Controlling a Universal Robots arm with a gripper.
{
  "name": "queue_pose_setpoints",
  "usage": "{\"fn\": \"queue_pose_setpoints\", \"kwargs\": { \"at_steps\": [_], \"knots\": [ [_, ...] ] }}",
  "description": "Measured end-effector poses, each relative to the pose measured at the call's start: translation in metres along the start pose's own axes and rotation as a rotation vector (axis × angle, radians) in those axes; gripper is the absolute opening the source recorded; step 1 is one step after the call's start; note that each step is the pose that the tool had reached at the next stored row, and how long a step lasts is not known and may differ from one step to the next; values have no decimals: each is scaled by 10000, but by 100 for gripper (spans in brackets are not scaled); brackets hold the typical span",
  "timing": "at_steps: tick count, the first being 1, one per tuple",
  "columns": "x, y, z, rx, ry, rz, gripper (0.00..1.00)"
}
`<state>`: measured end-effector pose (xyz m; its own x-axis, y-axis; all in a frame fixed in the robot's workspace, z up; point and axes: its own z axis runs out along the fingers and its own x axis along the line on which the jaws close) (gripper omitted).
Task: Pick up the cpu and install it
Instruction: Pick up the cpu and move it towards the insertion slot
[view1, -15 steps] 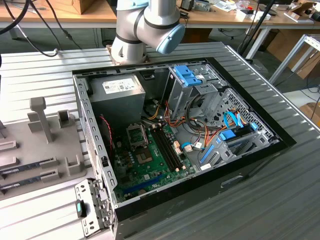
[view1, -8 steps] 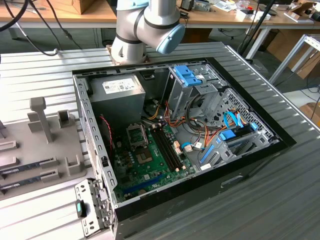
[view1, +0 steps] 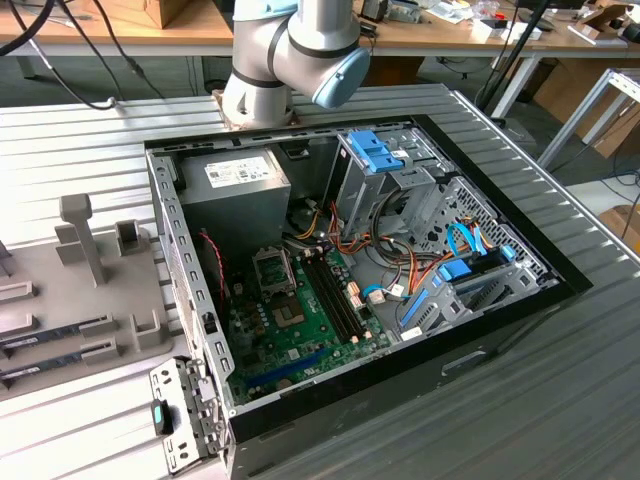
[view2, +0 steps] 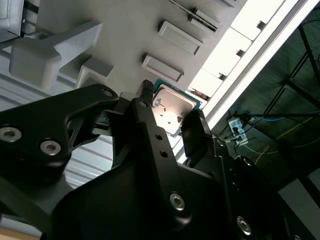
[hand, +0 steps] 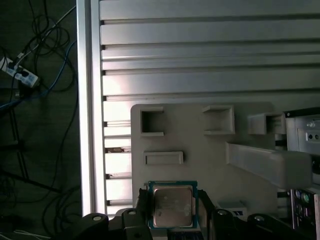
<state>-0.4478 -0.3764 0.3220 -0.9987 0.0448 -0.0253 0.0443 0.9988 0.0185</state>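
Gripper (view2: 170, 106) pinches the cpu (hand: 172, 206) edgewise above the grey tray (hand: 210, 165); such thin purchase (bare edges) risks tilt or slip.

One cpu (hand: 172, 206), two fingers (view2: 194, 131), one case (view1: 500, 345)

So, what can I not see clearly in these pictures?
- Not the cpu: the wrist views show it gripped by the hand, and held clear of the grey tray.
- The socket on the green board: too small in the exterior view to tell if it is open.
- The arm: cut off by the exterior view's upper edge.
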Motion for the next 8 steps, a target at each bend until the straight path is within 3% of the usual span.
{"fn": "queue_pose_setpoints", "kwargs": {
  "at_steps": [8],
  "knots": [
    [-2, 1, -59, -8, 0, 0, 47]
  ]
}}
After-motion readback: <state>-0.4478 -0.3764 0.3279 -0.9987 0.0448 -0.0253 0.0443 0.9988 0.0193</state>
